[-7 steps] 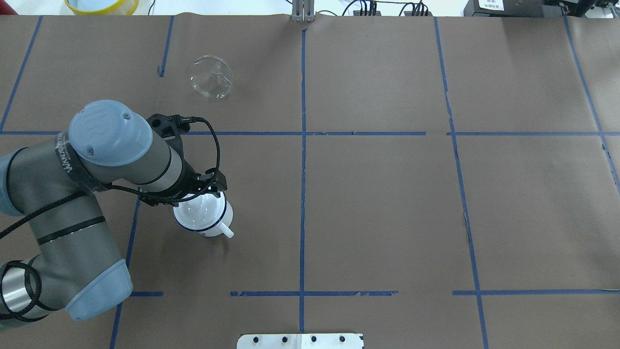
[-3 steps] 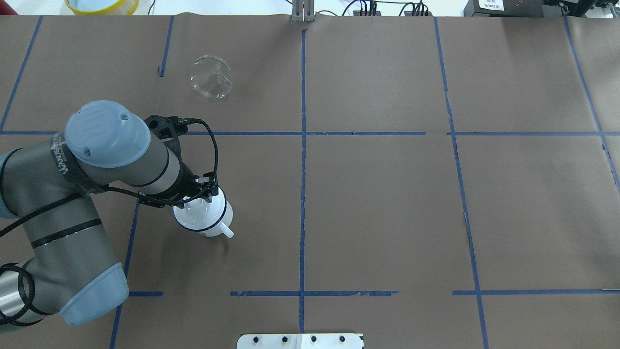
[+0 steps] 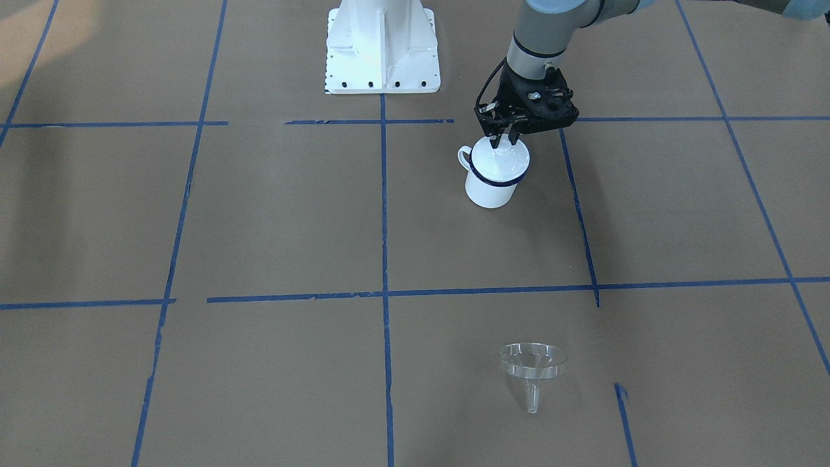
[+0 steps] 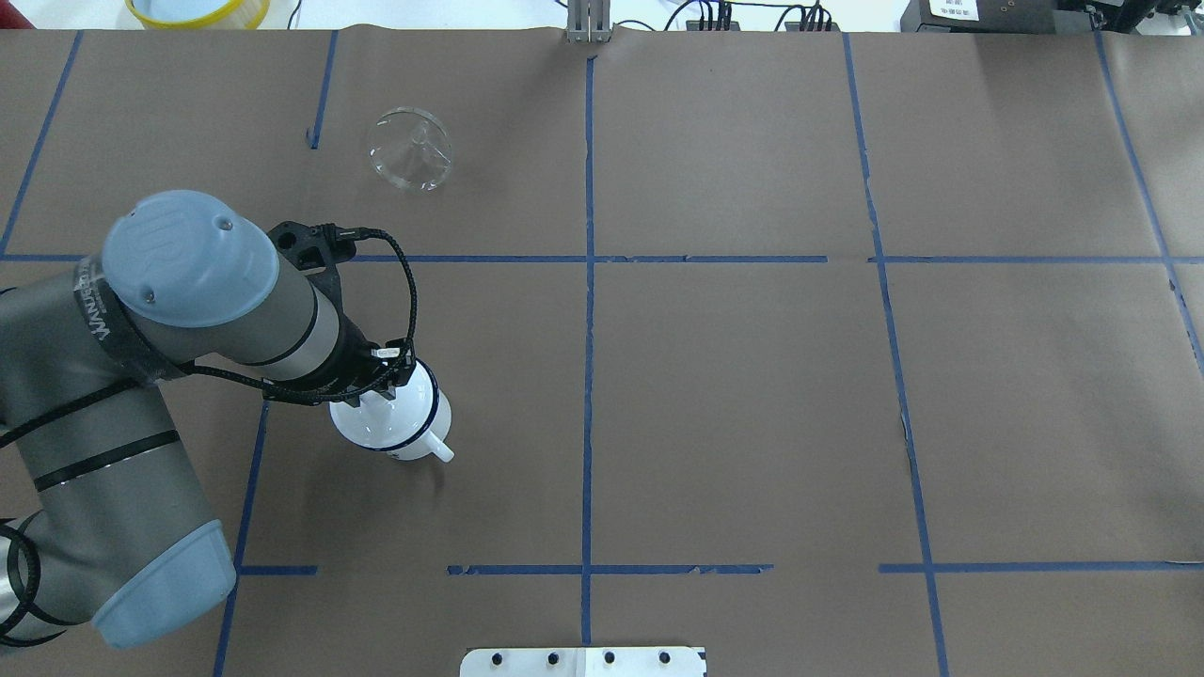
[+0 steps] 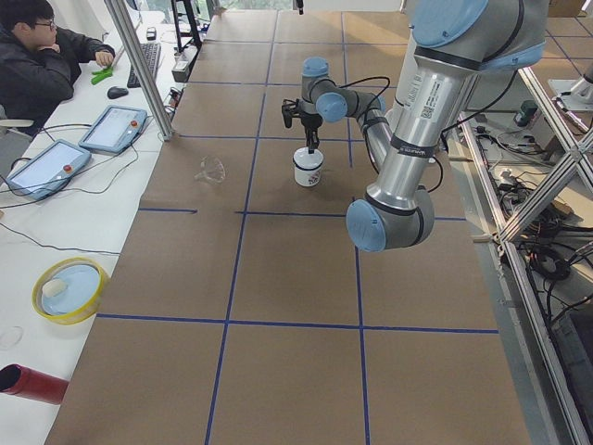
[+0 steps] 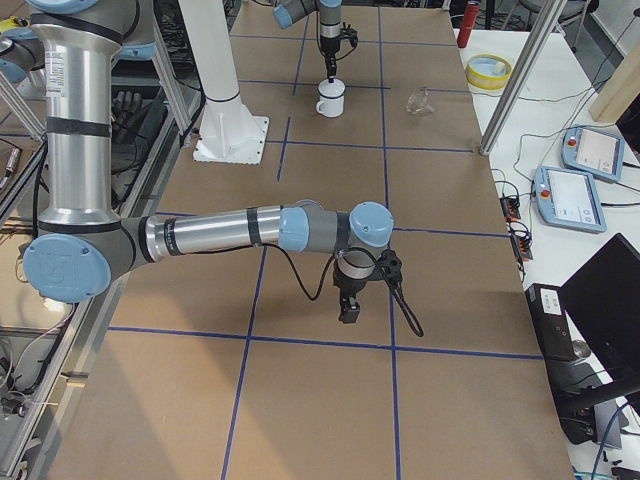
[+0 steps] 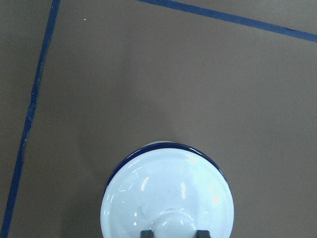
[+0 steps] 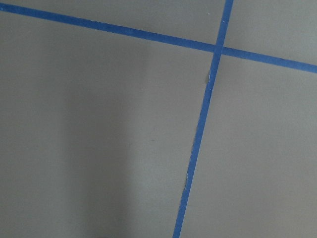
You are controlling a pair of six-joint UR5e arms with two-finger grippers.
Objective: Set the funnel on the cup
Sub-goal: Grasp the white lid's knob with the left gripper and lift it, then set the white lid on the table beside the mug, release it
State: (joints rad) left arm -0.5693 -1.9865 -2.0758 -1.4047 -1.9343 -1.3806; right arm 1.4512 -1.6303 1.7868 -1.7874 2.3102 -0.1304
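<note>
The cup [image 3: 493, 188] is a white mug with a dark blue rim, upright on the brown table, also in the overhead view [image 4: 419, 440]. A white knobbed lid [image 7: 168, 193] sits on it. My left gripper [image 3: 503, 141] is right above the lid, fingers closed against both sides of the knob in the left wrist view. The clear funnel [image 4: 409, 149] lies on its side, far from the cup, toward the table's far edge [image 3: 533, 361]. My right gripper [image 6: 350, 310] shows only in the exterior right view, low over bare table; I cannot tell if it is open or shut.
The white robot base plate [image 3: 382, 45] stands at the near table edge. A yellow bowl [image 4: 198, 9] sits beyond the far left corner. Blue tape lines [image 4: 588, 282] grid the brown table. An operator [image 5: 37, 56] sits at a side desk.
My left arm has shifted slightly left and up over the cup, and its fingers have narrowed onto the lid's knob. The cup and funnel have not moved.
</note>
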